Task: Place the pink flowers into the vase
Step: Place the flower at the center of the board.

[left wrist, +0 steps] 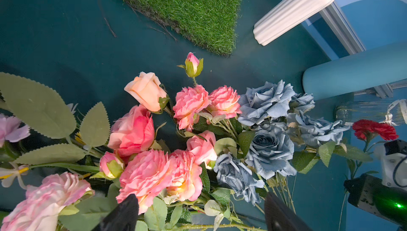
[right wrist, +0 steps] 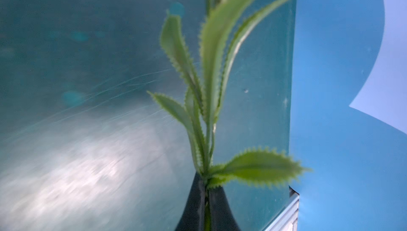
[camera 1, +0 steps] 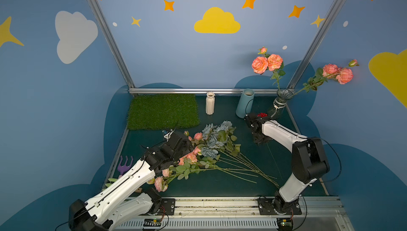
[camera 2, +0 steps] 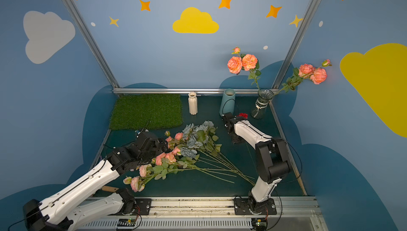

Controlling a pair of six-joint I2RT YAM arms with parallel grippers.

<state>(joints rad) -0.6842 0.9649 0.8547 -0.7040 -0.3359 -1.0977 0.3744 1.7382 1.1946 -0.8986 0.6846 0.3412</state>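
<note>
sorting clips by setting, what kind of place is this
Probably a staged robot test booth: cloud-and-star painted walls, an aluminium frame post, left arm and right arm bolted to a rail.

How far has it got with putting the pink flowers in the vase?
Done: two pink flower stems stand in the glass vase. In hand: the right gripper is shut on a leafy green stem; the left gripper hangs open over the pile. Left: several pink flowers lie on the table beside the grey-blue roses.
</note>
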